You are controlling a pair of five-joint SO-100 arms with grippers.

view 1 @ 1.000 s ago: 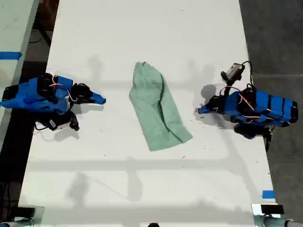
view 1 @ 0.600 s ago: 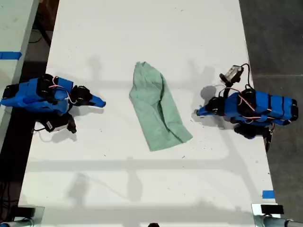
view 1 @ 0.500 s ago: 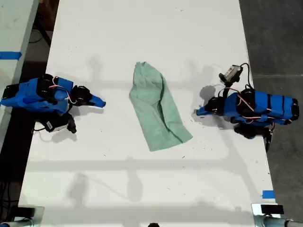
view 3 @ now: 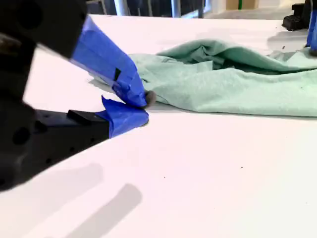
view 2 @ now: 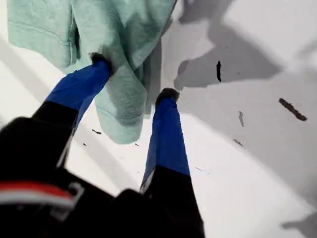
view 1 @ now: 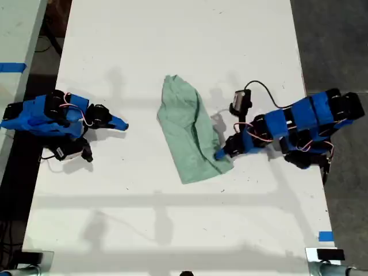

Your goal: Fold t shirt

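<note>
Pale mint-green t shirt lying folded into a long wrinkled strip near the middle of the white counter, running diagonally in the exterior view from upper left to lower right.

My first gripper reaching in from the exterior view's right, tip at the strip's lower corner. Jaws spread apart in the first wrist view — one blue finger pressed onto the cloth, the other finger down on bare counter just beside the hem, a narrow fold of t shirt between them. Not closed on the fabric. A small camera module on a black cable standing above that arm.

My second gripper resting low over the counter on the exterior view's left, well apart from the t shirt and pointing toward it. Jaws nearly together in the second wrist view, tips all but touching, nothing between them — cloth visible beyond.

Small dark specks scattered on the counter near my first gripper. Blue tape at the exterior view's lower right edge.
</note>
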